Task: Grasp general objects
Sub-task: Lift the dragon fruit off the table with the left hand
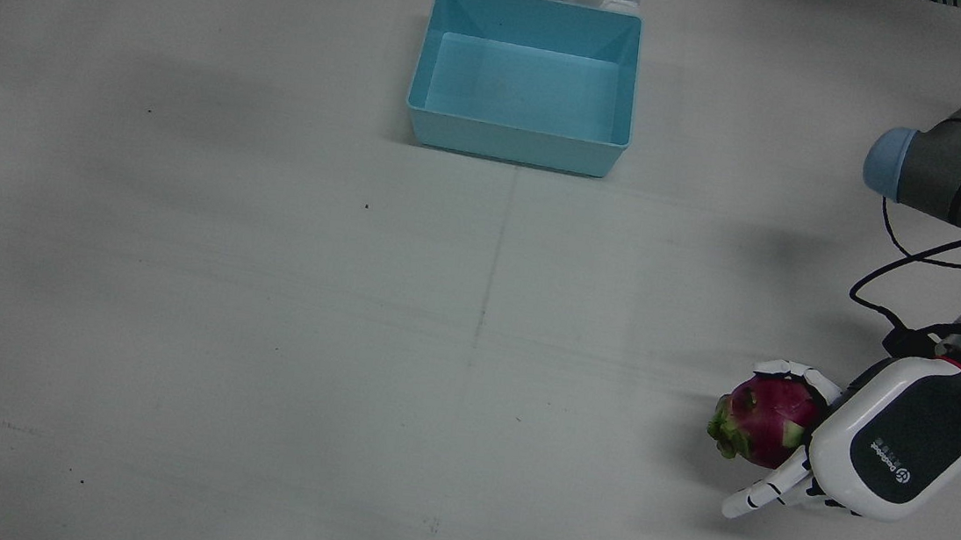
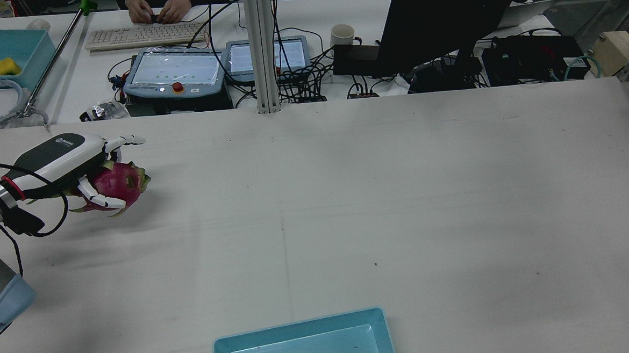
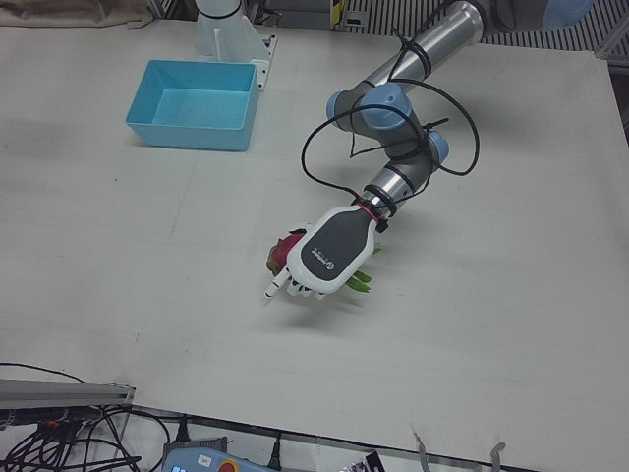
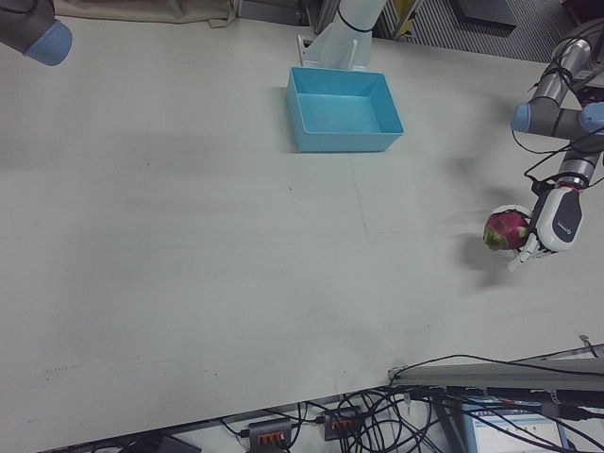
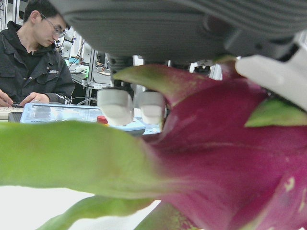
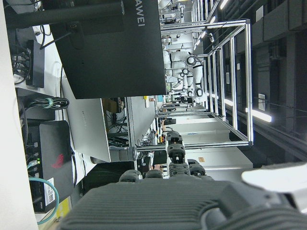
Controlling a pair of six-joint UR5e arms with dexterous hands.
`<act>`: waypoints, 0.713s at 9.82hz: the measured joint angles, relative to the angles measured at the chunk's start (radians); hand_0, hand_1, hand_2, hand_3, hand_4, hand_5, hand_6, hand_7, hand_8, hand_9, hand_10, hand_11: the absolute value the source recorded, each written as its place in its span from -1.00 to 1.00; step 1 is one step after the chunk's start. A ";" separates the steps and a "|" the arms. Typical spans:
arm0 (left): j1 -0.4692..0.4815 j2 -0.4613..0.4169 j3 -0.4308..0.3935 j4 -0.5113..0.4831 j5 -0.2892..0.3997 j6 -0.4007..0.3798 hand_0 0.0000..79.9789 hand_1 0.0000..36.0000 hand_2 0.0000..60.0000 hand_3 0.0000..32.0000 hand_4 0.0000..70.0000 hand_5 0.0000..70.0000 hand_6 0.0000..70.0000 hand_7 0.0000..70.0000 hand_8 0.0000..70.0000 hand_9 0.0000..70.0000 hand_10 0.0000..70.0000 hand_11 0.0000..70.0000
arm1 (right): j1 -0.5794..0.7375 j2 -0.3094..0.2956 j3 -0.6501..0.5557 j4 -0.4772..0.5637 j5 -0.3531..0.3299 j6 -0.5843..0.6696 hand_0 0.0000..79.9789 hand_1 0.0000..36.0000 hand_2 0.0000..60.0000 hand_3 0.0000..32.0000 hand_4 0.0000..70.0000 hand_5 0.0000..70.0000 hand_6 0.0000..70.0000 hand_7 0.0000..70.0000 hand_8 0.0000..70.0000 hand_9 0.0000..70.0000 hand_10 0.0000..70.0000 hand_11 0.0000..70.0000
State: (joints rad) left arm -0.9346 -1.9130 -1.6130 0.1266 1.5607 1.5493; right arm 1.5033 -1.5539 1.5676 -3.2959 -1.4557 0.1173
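- Fruit: the dragon fruit point(image 1: 761, 419) is held just above the table point(image 1: 263, 328) at about 4 o'clock in the front view, well apart from the blue bin point(image 1: 526, 76) near 12 o'clock.
- Left hand: my left hand point(image 1: 873, 449) covers the fruit, palm down, fingers point(image 2: 100, 200) curled around its sides; one finger point(image 1: 754, 499) points straight past it.
- Step in hand: I judge the grip has closed on the round body, not on the soft green leaf tips, and the lift is under way.
- Pose: my forearm slopes down from 2 o'clock, wrist bent low.
- Right hand: its camera shows fingers point(image 6: 175, 155) loosely apart, holding nothing.
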 measured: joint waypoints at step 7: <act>-0.003 0.057 -0.214 0.000 0.085 -0.191 0.20 0.09 1.00 -1.00 -0.85 -0.38 1.00 1.00 1.00 1.00 1.00 1.00 | 0.000 0.000 0.000 0.001 0.000 -0.001 -1.00 -1.00 -1.00 -1.00 -1.00 -1.00 -1.00 -1.00 -1.00 -1.00 -1.00 -1.00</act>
State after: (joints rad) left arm -0.9381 -1.8555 -1.8275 0.1268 1.6462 1.3588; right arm 1.5033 -1.5540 1.5677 -3.2951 -1.4558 0.1167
